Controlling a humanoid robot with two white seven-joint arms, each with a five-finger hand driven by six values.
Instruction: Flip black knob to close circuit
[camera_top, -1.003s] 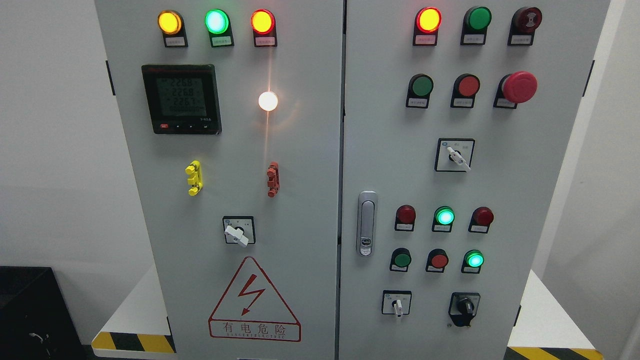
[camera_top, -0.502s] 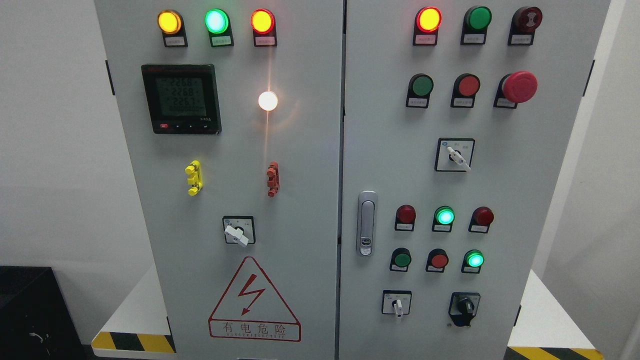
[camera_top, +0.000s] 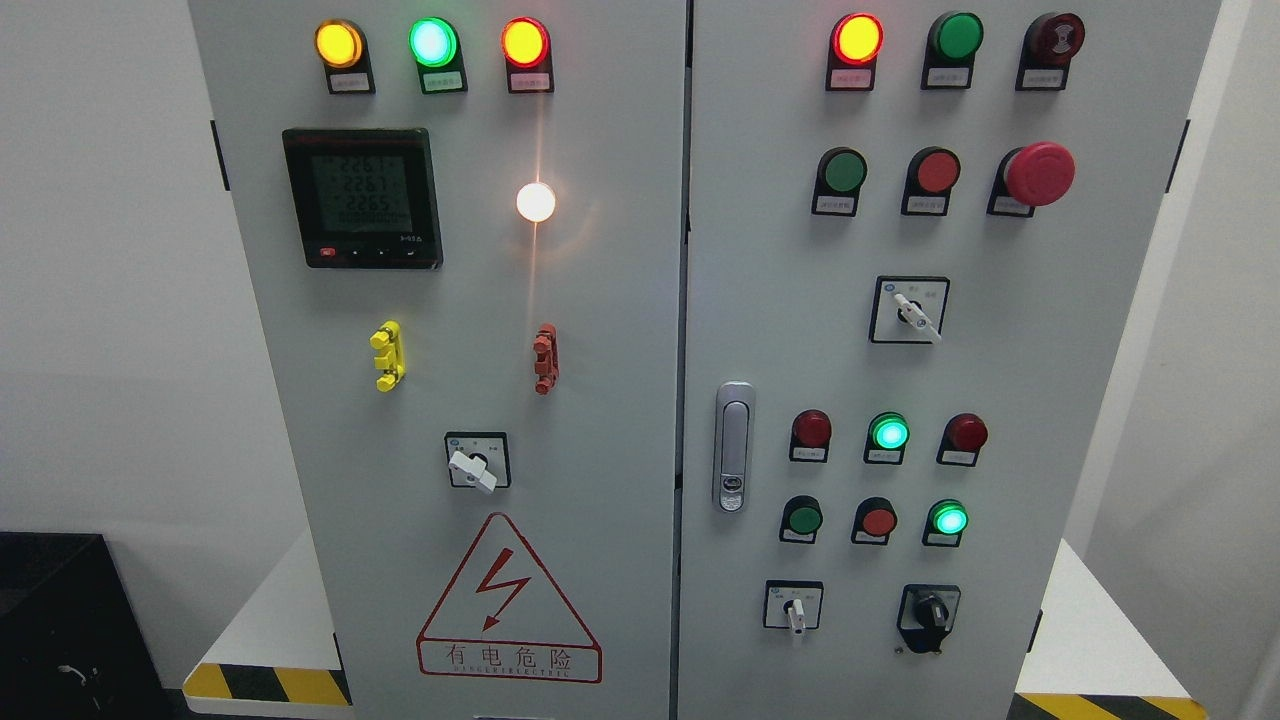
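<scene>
Black knob (camera_top: 931, 610), low on the grey cabinet's right door (camera_top: 1010, 380), stands untouched with neither robot hand in view, so you must first reach in to grip and turn it.

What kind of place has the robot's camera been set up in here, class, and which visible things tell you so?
Probably an electrical control room or training lab. A grey control cabinet carries indicator lamps, a digital meter, a red emergency stop button, a black knob and a high-voltage warning sign.
</scene>
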